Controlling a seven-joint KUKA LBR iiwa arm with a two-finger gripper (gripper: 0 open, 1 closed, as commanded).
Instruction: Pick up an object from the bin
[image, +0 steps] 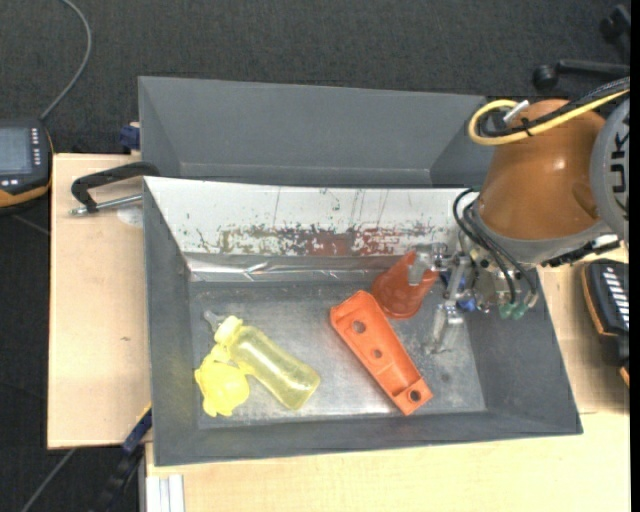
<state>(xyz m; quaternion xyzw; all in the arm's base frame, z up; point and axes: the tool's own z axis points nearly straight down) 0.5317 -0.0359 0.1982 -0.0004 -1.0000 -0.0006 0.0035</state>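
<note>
Approach step — the hand (442, 325) hangs low at the right of the bin (300, 425), near a reddish cup (402, 288) and an orange block (380, 350); spread or pressed together, I cannot tell. Next, probably: centre over one.

We see a rounded orange cover (535, 185) behind our end effector (445, 328), a yellow cable (570, 112) atop, dark wires (466, 215) alongside.

My claw (443, 325) hangs low at the right side of the grey bin (300, 440), just beside an orange flat bar with holes (378, 350). A red cone-shaped cup (400, 290) sits near it toward the back. A pale yellow bottle (272, 368) and a crumpled yellow piece (222, 388) lie touching at the left.
</note>
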